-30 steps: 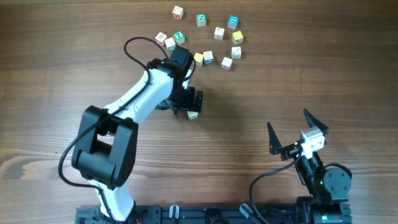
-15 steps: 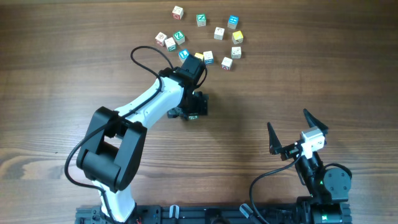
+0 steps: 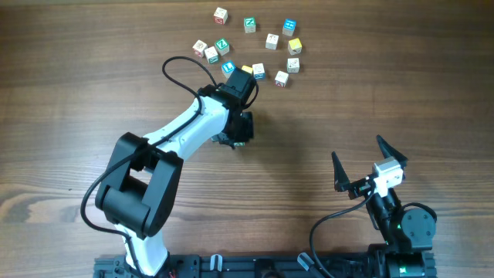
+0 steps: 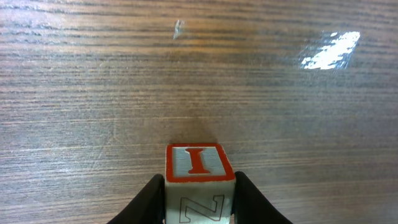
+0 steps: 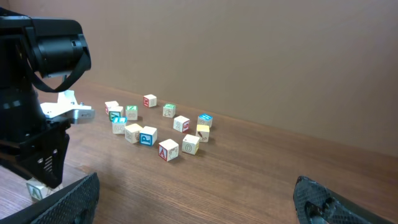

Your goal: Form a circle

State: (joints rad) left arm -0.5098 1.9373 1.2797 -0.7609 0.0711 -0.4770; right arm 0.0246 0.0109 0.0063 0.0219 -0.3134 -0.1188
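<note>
The left gripper (image 4: 199, 185) has its two black fingers (image 4: 151, 194) pressed against opposite sides of a small cream wooden letter cube (image 4: 199, 163). The cube has a red-bordered top face with a red "I" and an outlined letter on the face toward the wrist camera. It sits on the brown wood-grain table (image 3: 77, 77), and from overhead the gripper body hides nearly all of it.

The white and black left arm (image 3: 181, 127) reaches up from the near edge of the table. A black cable (image 3: 179, 62) loops beside its wrist.

No closed circle shows. The other small letter cubes (image 3: 272, 40) lie as a loose, roughly ring-shaped scatter at the far side of the table, just beyond the left wrist. They are mostly white or cream, with a yellow one, blue ones and green-faced ones. The gripped cube sits apart from them on the near side.

The right gripper (image 3: 363, 162) has its jaws spread wide with nothing between them. It sits well apart from the cubes, at the near right of the table.
</note>
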